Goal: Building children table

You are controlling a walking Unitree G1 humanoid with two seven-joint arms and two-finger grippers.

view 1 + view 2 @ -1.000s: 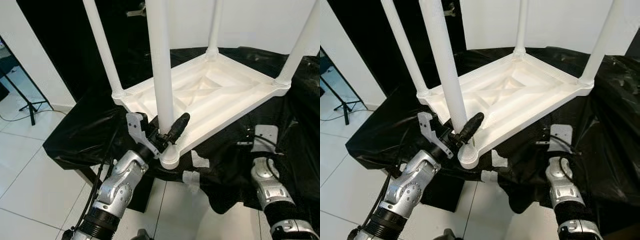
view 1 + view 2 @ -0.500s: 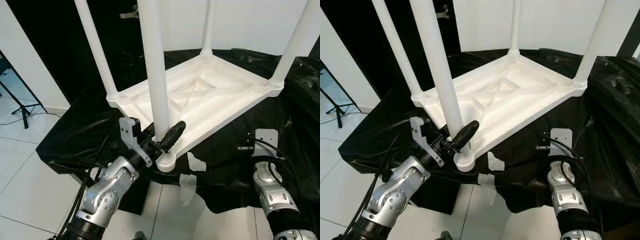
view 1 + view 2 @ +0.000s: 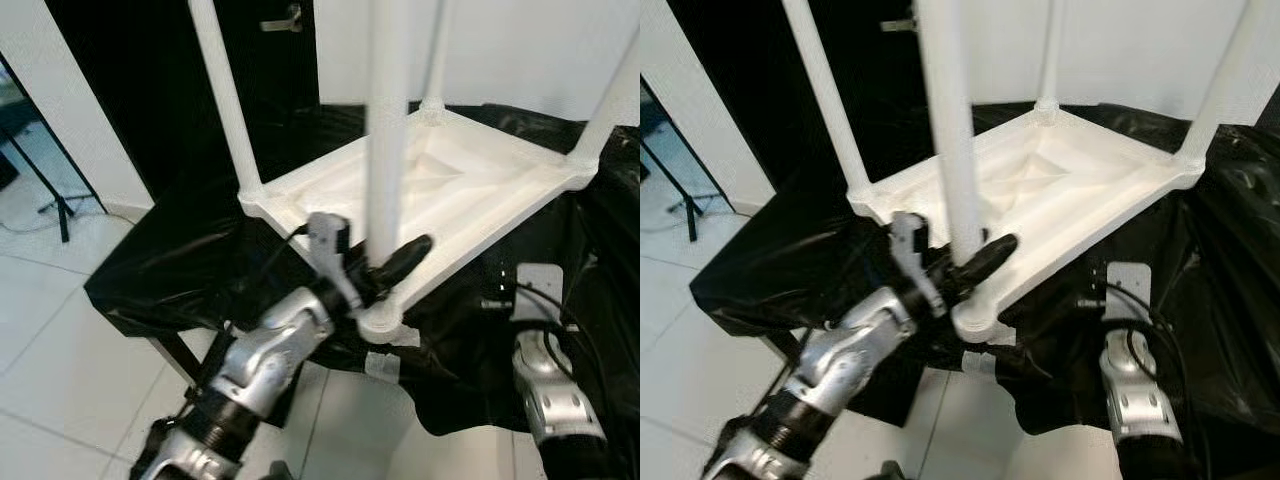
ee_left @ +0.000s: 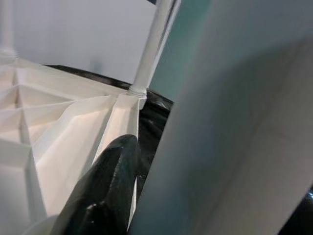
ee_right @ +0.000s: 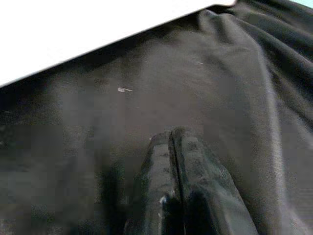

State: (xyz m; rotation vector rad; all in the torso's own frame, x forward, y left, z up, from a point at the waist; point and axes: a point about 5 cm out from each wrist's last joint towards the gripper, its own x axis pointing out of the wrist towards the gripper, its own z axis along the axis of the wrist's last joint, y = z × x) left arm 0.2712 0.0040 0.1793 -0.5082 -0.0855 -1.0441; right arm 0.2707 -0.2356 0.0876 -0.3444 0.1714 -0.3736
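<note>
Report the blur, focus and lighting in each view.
Left and right eye views: motion-smeared, worst on the left arm and the near table leg. Left wrist view: that leg fills the right side as a soft, out-of-focus mass. Right wrist view: dim and grainy over the black sheet, the white tabletop edge blown out.

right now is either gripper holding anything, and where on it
The left gripper holds the near leg just above its socket. The right gripper is shut on nothing.
</note>
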